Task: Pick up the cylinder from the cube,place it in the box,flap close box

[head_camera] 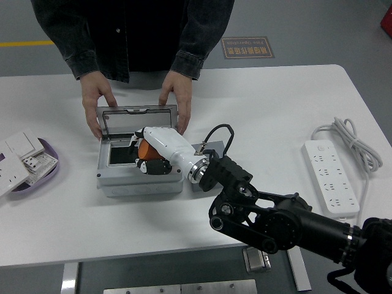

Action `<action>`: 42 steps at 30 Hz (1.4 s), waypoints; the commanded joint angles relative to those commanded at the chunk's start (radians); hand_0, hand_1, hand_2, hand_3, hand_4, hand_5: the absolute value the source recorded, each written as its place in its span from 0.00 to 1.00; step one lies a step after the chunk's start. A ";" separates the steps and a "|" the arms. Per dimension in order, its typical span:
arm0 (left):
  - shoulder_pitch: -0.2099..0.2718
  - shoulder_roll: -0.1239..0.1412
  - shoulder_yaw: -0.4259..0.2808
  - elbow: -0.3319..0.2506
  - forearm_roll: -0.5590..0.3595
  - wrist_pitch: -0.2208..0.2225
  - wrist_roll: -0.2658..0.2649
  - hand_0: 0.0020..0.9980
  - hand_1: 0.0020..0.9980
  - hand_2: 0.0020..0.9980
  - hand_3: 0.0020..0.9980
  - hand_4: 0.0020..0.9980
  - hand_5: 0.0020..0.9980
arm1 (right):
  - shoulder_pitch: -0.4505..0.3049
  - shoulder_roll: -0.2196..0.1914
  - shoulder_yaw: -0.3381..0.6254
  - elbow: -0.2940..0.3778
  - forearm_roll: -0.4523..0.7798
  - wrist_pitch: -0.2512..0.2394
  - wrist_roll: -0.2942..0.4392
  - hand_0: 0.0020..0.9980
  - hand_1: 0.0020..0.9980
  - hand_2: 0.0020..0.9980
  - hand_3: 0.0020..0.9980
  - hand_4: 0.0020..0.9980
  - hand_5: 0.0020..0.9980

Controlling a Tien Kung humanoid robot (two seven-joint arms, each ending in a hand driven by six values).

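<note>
My right hand [147, 156], white with black fingers, is shut on the orange cylinder [145, 150] and hangs over the open interior of the grey box [139, 179]. The box's clear lid [136, 120] stands raised at the back. A person's two hands [96, 109] hold the lid's back corners. The dark grey cube [199, 184] sits right of the box, mostly hidden behind my forearm. My left arm is out of view.
A white power strip [334, 177] with coiled cable lies at the right. A purple tray [43, 168] with white switch plates sits at the left edge. My black right arm [275, 223] crosses the table's front.
</note>
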 joint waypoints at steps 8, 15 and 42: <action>-0.003 0.002 -0.004 0.000 0.006 -0.001 -0.001 0.61 0.61 0.57 0.60 0.68 0.22 | 0.018 0.000 -0.001 -0.022 -0.020 0.071 0.029 0.64 0.59 0.58 0.59 0.21 0.00; -0.004 0.003 -0.002 0.001 0.006 -0.002 -0.001 0.61 0.61 0.57 0.60 0.68 0.22 | 0.023 0.000 0.013 -0.048 -0.097 0.100 0.005 0.80 0.72 0.72 0.70 0.48 0.18; -0.005 -0.002 0.007 0.005 0.001 -0.003 -0.009 0.61 0.61 0.56 0.60 0.67 0.22 | -0.012 -0.009 0.062 0.032 0.011 0.048 0.069 0.95 0.84 0.82 0.86 0.81 0.25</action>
